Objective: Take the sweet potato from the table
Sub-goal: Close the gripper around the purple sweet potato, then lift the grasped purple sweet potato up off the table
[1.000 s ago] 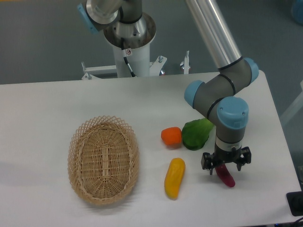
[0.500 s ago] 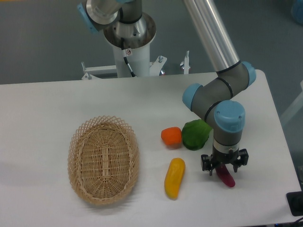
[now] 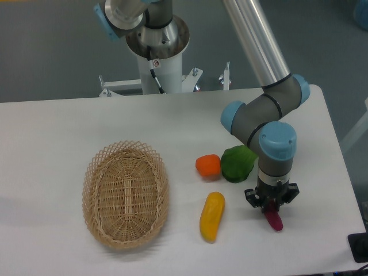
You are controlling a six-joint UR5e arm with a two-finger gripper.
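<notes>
The sweet potato (image 3: 275, 222) is a slim magenta piece lying on the white table (image 3: 52, 132) at the right front. Only its lower end shows, because my gripper (image 3: 271, 208) points straight down over its upper part. The dark fingers have drawn in against the sweet potato's sides, so the gripper looks shut on it. The sweet potato still rests on the table.
A yellow oblong vegetable (image 3: 211, 216) lies left of the gripper. A round orange one (image 3: 208, 165) and a green one (image 3: 237, 163) sit just behind it, close to the arm's wrist. An oval wicker basket (image 3: 125, 193) stands at the left. The table's right edge is near.
The gripper has dropped lower over the sweet potato. Its fingers have narrowed from a wide spread to closed around the sweet potato.
</notes>
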